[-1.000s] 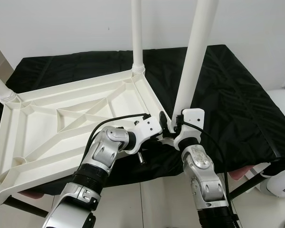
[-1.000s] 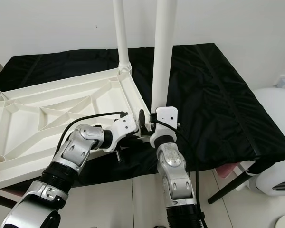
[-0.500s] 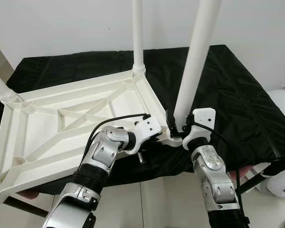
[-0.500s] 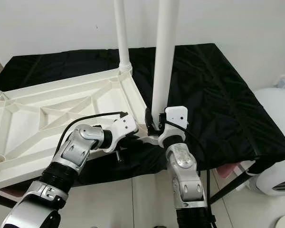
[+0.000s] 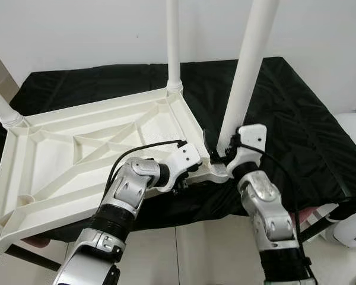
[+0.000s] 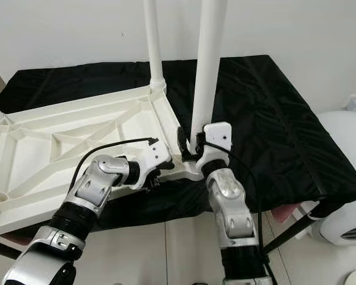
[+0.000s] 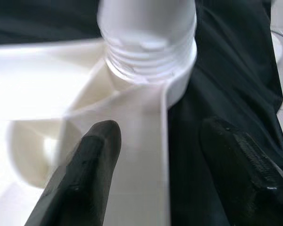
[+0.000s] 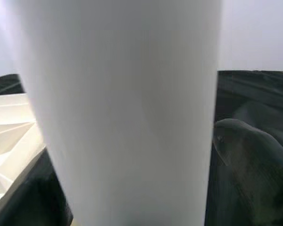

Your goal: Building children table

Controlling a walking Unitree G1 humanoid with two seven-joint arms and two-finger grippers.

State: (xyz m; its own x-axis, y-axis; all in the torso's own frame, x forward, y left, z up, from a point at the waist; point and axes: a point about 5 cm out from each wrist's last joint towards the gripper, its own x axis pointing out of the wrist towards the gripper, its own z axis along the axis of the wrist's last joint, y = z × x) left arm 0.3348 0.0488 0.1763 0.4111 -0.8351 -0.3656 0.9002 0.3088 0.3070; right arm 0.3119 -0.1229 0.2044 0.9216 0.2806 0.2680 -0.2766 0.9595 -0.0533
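The right pincer is closed around the base of a white leg that stands upright at the near right corner of the upturned white tabletop, at about five o'clock on the black-draped table. The left pincer stands wide, one finger on the tabletop rim and the other outside it, not gripping that corner. The moulded plastic looks light, stiff and rather slick, so I judge the leg best gripped low beside its threaded collar, where twisting tips it least.
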